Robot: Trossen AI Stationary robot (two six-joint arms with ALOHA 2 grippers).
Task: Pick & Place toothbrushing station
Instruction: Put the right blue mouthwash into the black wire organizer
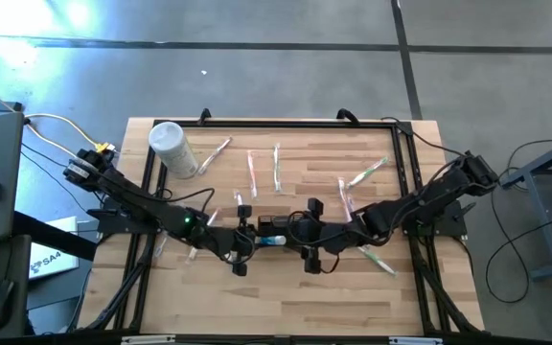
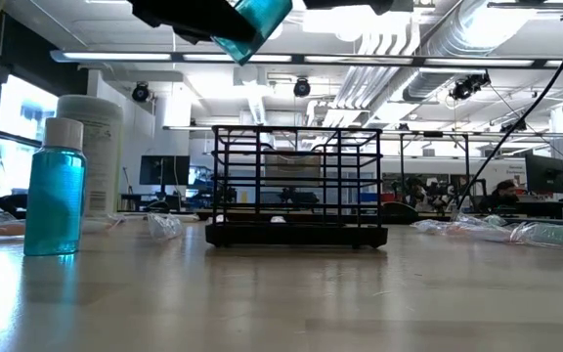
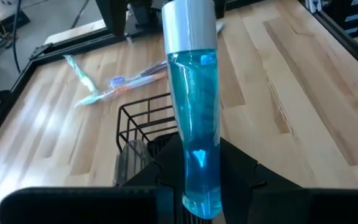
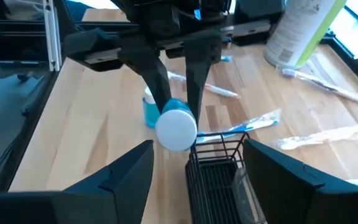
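Left end effector grasping a blue bottle above the black wire toothbrushing station.

From above, we see the toothbrushing station (image 1: 274,226) on the table (image 1: 286,297), with the left end effector (image 1: 257,240) just beside it on one side and the right end effector (image 1: 300,236) on the other; a white canister (image 1: 172,149) lies well away from the station. At table height, we see the station (image 2: 297,186) upright, a second blue bottle (image 2: 55,188) standing off to its side. In the left wrist view, we find the blue bottle (image 3: 196,112) clamped over the station (image 3: 145,124). In the right wrist view, the right end effector (image 4: 194,163) stands released by the station (image 4: 213,165).
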